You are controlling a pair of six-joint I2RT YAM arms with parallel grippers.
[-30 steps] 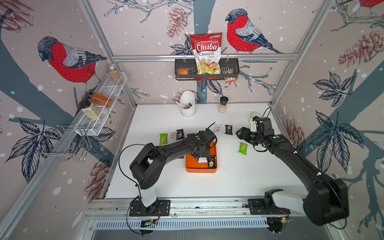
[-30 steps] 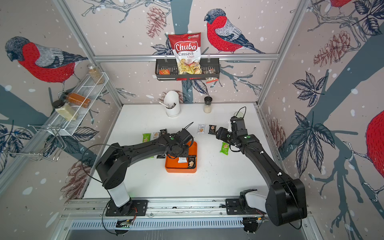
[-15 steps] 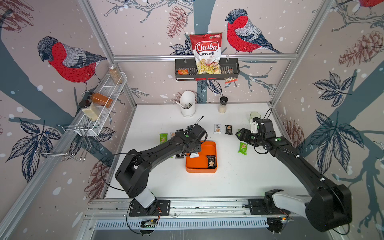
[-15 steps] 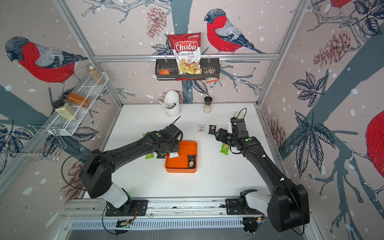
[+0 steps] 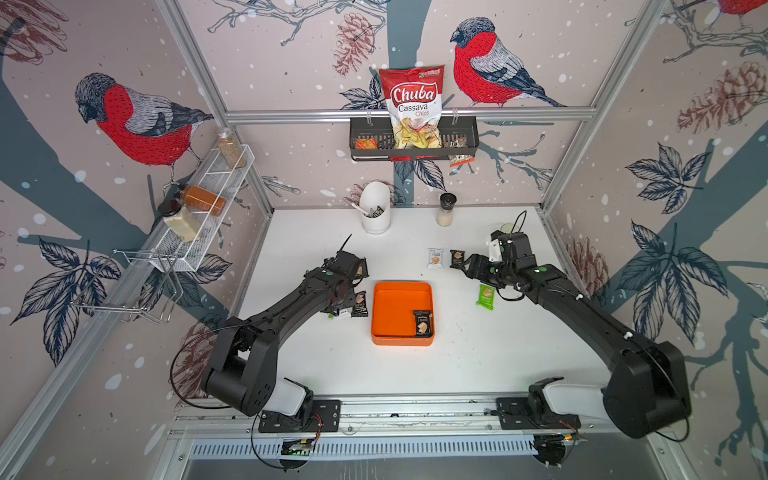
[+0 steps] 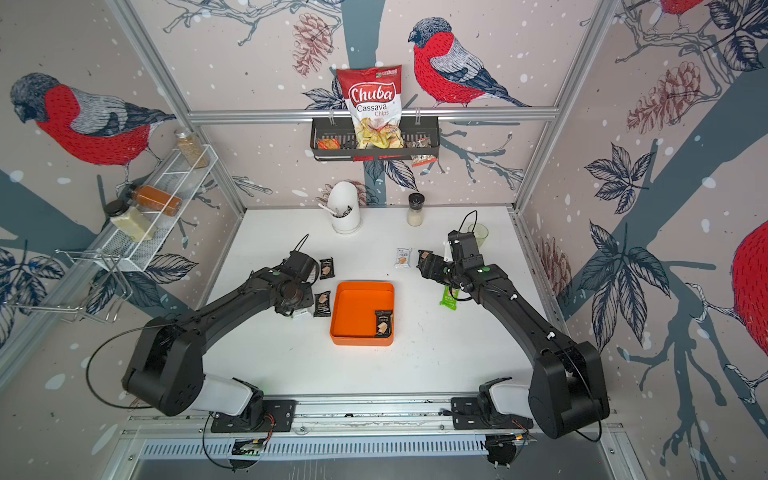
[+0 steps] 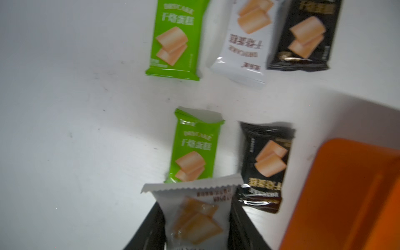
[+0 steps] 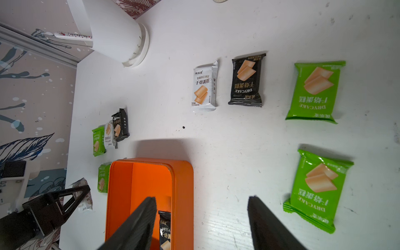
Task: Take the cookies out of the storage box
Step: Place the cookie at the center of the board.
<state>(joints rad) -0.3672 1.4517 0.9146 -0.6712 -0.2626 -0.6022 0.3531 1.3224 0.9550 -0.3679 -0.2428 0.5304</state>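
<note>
Orange storage box holds one black cookie packet; your left gripper pinches a white packet, right gripper sits jaws apart.

The red-and-white chips bag, in the wall basket at twelve o'clock in both top views, reads "Chuba Cassava Chips". In the right wrist view, "DRYCAKE" stands on a white packet, above 干烙蛋糕, on a black packet and on two green packets. On the second black packet, in the orange storage box, only "DRYCA" shows.
</note>
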